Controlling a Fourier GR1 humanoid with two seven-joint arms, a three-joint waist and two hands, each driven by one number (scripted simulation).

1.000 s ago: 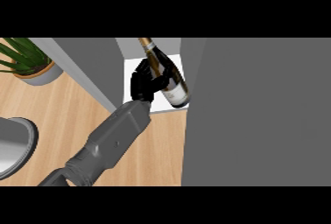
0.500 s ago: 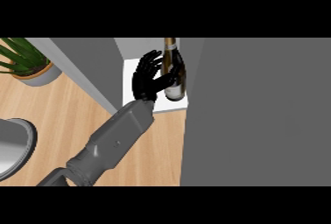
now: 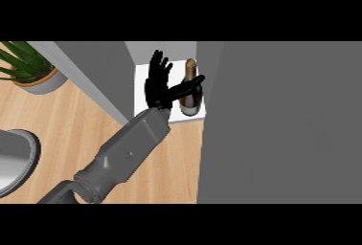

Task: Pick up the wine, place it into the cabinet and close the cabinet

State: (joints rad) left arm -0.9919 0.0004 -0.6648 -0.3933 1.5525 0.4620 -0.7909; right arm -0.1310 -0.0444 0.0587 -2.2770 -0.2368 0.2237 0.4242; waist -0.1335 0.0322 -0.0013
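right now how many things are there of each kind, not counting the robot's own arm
Dark glass wine bottle with gold foil neck: 1, standing inside the cabinet
Grey cabinet with white floor: 1, open
Green spiky potted plant in a grey pot: 1
Round grey metal vessel at the view's left edge: 1, only partly in view
Total: 4

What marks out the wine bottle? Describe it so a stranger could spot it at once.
Start at the grey cabinet filling the view's right side; beside its left edge lies a white shelf. The wine bottle stands upright there, dark with a tan neck and pale label, right of the black hand, whose fingers are spread open.
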